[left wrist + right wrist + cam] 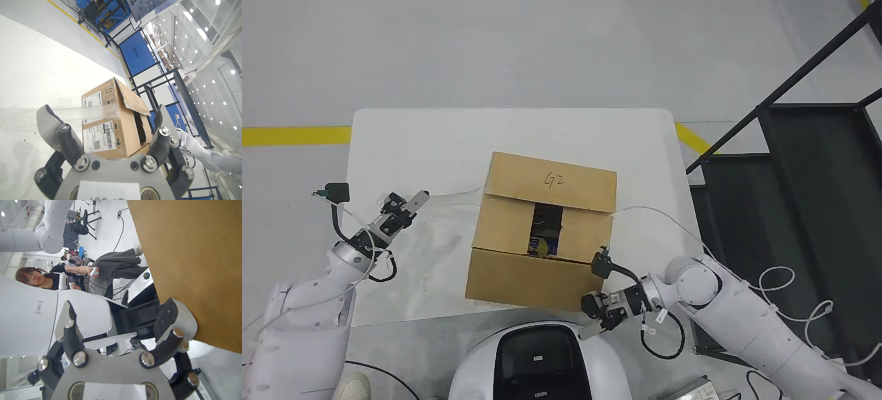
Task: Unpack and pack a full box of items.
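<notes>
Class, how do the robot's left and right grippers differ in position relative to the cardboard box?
The left gripper sits apart from the cardboard box, over the table; the right gripper is close against the box's near corner. A clear tape strip runs from the box past the left gripper; the right gripper's finger lies beside bare cardboard. Both are open.
</notes>
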Robot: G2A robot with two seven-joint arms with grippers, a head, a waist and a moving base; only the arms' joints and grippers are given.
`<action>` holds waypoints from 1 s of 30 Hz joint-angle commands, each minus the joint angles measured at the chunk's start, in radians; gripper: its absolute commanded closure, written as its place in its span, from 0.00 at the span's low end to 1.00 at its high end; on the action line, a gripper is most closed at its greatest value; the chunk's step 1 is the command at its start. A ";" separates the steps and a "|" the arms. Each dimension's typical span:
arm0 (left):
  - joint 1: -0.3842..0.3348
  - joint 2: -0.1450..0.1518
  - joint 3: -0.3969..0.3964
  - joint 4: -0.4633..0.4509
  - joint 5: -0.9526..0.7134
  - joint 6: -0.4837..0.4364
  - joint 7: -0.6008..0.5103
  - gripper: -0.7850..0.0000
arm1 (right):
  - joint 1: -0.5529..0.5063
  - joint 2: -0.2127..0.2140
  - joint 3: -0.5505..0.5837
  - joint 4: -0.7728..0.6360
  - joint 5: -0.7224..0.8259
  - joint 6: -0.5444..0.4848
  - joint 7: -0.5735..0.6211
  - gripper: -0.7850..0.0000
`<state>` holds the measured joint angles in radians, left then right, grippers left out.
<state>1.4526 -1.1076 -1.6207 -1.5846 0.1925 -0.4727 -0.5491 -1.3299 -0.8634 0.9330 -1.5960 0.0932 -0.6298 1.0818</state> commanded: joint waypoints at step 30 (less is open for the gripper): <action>0.000 0.000 0.000 0.000 0.000 0.000 0.000 0.00 | -0.070 0.024 0.135 -0.012 0.246 0.000 -0.047 0.00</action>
<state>1.4526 -1.1076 -1.6207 -1.5846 0.1925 -0.4727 -0.5491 -1.3963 -0.8428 1.0521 -1.6099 0.2606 -0.6329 1.0205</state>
